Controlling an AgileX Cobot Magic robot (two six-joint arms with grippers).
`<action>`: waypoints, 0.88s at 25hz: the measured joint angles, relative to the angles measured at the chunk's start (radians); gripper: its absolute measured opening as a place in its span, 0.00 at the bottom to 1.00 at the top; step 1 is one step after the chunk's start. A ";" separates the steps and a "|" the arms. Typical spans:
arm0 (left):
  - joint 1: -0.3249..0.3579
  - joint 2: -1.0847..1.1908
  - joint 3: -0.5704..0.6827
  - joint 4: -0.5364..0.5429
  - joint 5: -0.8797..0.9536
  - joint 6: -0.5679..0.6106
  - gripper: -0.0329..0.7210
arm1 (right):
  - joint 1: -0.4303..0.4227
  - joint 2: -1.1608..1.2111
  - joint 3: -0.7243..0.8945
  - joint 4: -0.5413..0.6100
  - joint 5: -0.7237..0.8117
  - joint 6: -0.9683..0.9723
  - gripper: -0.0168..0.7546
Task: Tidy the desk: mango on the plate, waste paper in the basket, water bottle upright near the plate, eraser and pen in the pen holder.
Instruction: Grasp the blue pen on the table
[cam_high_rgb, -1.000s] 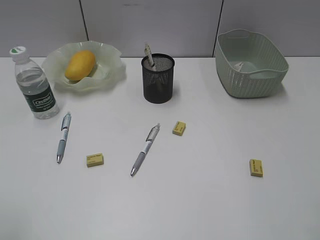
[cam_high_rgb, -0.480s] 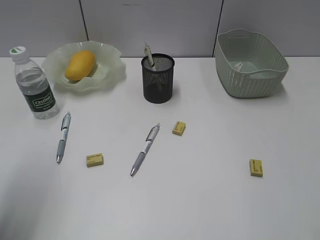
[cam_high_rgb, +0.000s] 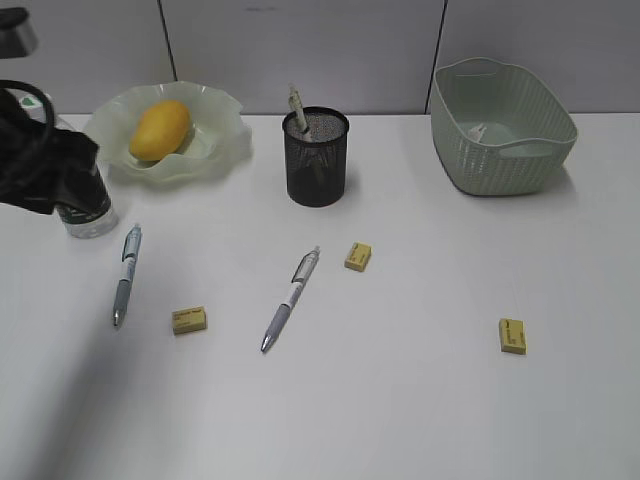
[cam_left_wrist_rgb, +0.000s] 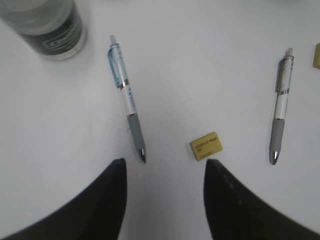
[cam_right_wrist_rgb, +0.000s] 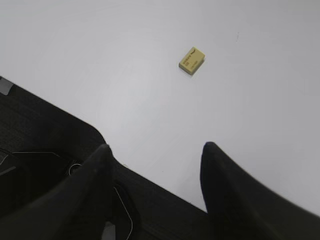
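A: Near to far, quick. Nearest on the desk (cam_high_rgb: 420, 400): right eraser (cam_high_rgb: 512, 335) lying alone, well apart from everything. Right wrist view shows the right gripper (cam_right_wrist_rgb: 155, 150) with jaws apart, nothing between them, eraser ahead of it, no contact.

B: Left side?

A: Left eraser (cam_high_rgb: 189, 319) and left pen (cam_high_rgb: 125, 274), both loose on the desk. Left gripper (cam_left_wrist_rgb: 165, 167) has its jaws spread and empty, hanging above the desk with the pen tip and that eraser just ahead. In the exterior view only the dark arm bulk shows, at the left edge in front of the bottle.

B: Middle?

A: Middle pen (cam_high_rgb: 291, 298) and middle eraser (cam_high_rgb: 358, 256), near each other, not touching, both outside the holder.

B: Far row?

A: Water bottle (cam_high_rgb: 85, 205) upright near the plate (cam_high_rgb: 225, 140), partly hidden by the arm. Mango (cam_high_rgb: 160, 129) on the plate. Pen holder (cam_high_rgb: 316, 157) has one pen-like item sticking out. Basket (cam_high_rgb: 505, 125) has a small white thing inside, probably the waste paper (cam_high_rgb: 480, 131), too small to be sure.

B: Progress?

A: Mango and bottle look done, paper likely done. Left: two pens, three erasers into the holder. Roughly halfway, I'd judge.
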 joint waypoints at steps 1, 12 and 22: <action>-0.013 0.040 -0.021 0.004 0.000 -0.010 0.56 | 0.000 0.000 0.000 0.000 0.000 0.000 0.60; -0.021 0.384 -0.210 0.090 0.084 -0.069 0.56 | 0.000 0.000 0.000 0.000 0.000 0.000 0.60; -0.021 0.540 -0.306 0.155 0.096 -0.070 0.61 | 0.000 0.000 0.000 0.000 -0.001 0.000 0.59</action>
